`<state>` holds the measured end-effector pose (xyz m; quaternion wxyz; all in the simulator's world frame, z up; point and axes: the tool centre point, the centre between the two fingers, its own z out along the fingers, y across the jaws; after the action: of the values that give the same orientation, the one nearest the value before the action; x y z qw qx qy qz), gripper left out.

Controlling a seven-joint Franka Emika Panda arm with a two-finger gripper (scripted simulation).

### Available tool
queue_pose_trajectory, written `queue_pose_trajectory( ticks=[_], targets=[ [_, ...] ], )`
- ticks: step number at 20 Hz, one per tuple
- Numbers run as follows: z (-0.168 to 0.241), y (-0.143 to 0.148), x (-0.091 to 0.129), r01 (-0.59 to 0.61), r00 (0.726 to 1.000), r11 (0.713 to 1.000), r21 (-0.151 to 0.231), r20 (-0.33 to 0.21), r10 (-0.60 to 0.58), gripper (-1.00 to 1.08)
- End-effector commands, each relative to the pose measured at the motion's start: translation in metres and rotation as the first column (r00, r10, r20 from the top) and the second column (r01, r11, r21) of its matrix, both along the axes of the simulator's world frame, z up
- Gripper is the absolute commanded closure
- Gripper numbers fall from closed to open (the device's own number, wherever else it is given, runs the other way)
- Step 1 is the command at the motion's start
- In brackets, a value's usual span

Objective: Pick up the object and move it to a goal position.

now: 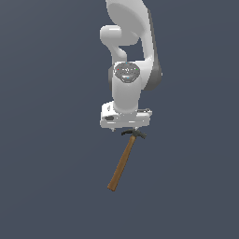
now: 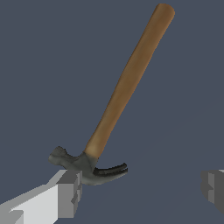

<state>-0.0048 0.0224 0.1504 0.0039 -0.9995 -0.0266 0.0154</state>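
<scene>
The hammer (image 1: 123, 161) lies on the flat dark blue-grey floor, with a long brown wooden handle and a small dark claw head (image 1: 134, 134). In the exterior view the head is at the far end, just below the white hand, and the handle runs toward the camera and to the left. My gripper (image 1: 125, 129) hangs just above the head. In the wrist view the hammer (image 2: 127, 83) shows fully. Its head (image 2: 87, 166) is close to one grey fingertip (image 2: 68, 192), and the other fingertip (image 2: 214, 188) stands far apart. The gripper (image 2: 140, 190) is open and empty.
The white arm (image 1: 130, 56) rises behind the gripper in the exterior view. The floor (image 1: 46, 140) is a plain dark blue-grey surface with no other objects or marker in view.
</scene>
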Motion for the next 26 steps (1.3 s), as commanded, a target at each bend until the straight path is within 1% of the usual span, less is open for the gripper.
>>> queue_pose_trajectory(
  ticks=[1, 10, 17, 21, 26],
  targets=[
    [0.000, 0.000, 0.000, 0.000, 1.000, 1.000, 0.000, 0.000, 0.000, -0.92],
    [0.009, -0.006, 0.007, 0.023, 1.000, 1.000, -0.011, 0.016, -0.023, -0.92],
    [0.007, -0.006, 0.009, 0.034, 0.999, 0.999, -0.011, 0.016, -0.033, -0.92],
    [0.003, -0.006, 0.012, 0.067, 0.998, 0.998, -0.010, 0.017, -0.067, -0.92],
    [-0.008, -0.006, 0.019, 0.140, 0.990, 0.990, -0.008, 0.018, -0.140, -0.92]
  ],
)
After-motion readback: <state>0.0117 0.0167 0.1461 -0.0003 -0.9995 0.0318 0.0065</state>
